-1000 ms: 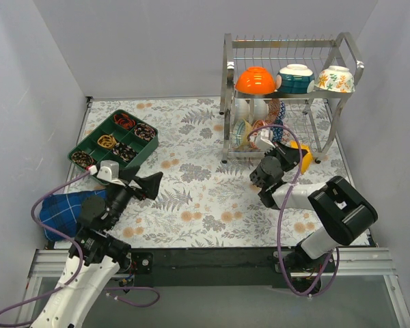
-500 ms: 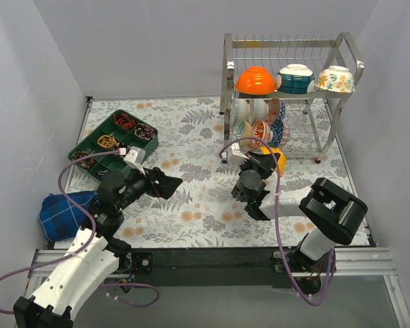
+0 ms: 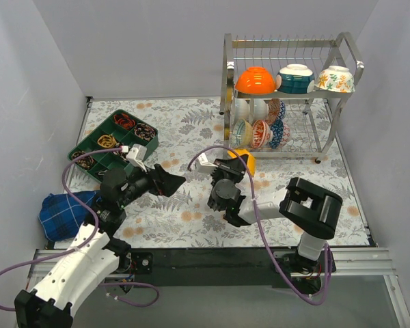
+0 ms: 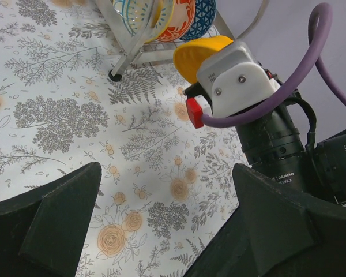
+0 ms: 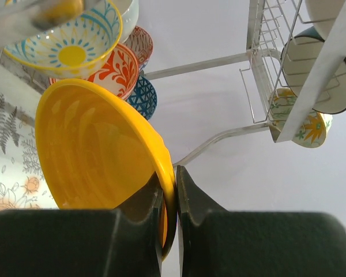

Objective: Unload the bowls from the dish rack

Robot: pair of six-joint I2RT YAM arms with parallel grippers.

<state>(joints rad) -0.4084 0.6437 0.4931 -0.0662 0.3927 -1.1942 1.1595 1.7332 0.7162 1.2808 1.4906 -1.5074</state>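
Observation:
My right gripper (image 3: 236,168) is shut on the rim of a yellow bowl (image 3: 243,160), held on edge above the table's middle, in front of the dish rack's left end. In the right wrist view the jaws (image 5: 176,180) pinch the yellow bowl's (image 5: 95,156) rim. An orange bowl (image 3: 255,80), a teal bowl (image 3: 295,78) and a floral bowl (image 3: 336,79) sit upside down on the top shelf. Several patterned bowls (image 3: 261,130) stand on edge on the lower shelf. Left of the yellow bowl (image 4: 197,53), my left gripper (image 3: 172,182) stands open and empty over the mat (image 4: 161,202).
A green compartment tray (image 3: 90,145) with small items lies at the back left. A blue plaid cloth (image 3: 60,212) lies at the near left. Grey walls close in the left, back and right. The right arm's wrist camera housing (image 4: 236,81) is close ahead of my left fingers.
My right gripper has carried the yellow bowl away from the rack's lower shelf, leftward to the table's middle. The left arm has swung right and forward toward it, still open.

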